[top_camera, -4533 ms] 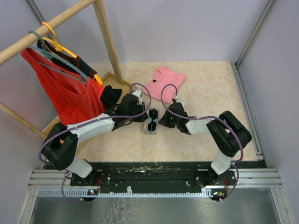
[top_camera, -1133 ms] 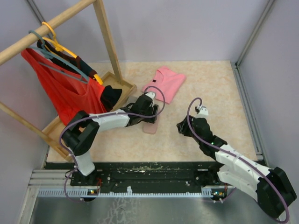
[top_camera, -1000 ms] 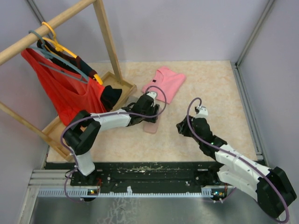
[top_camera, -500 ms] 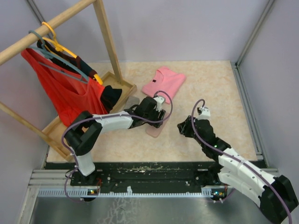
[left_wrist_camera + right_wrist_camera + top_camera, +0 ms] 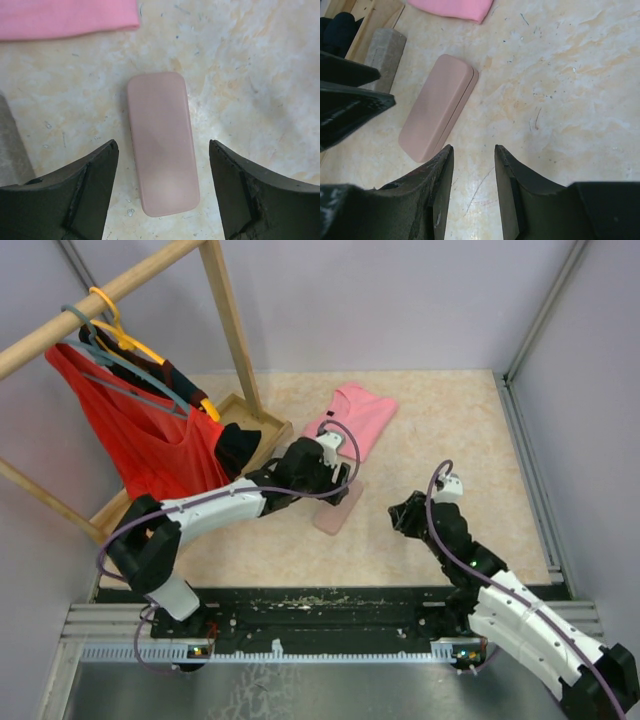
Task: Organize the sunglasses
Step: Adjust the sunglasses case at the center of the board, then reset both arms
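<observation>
Pink case [image 5: 159, 112]: shut now, earlier open with sunglasses inside; you've likely stowed that pair
Left gripper [image 5: 162, 145]: fingers just spread apart, straddling it untouched
Right gripper [image 5: 474, 150]: slightly apart, empty; case ahead-left

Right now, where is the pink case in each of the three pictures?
Top external: the pink case lies on the table near the picture's centre.
Left wrist: the pink case sits in the centre, running top to bottom.
Right wrist: the pink case slants left of centre.
Shared landmark: the folded pink garment, just beyond the case, at the top edge of both wrist views.
</observation>
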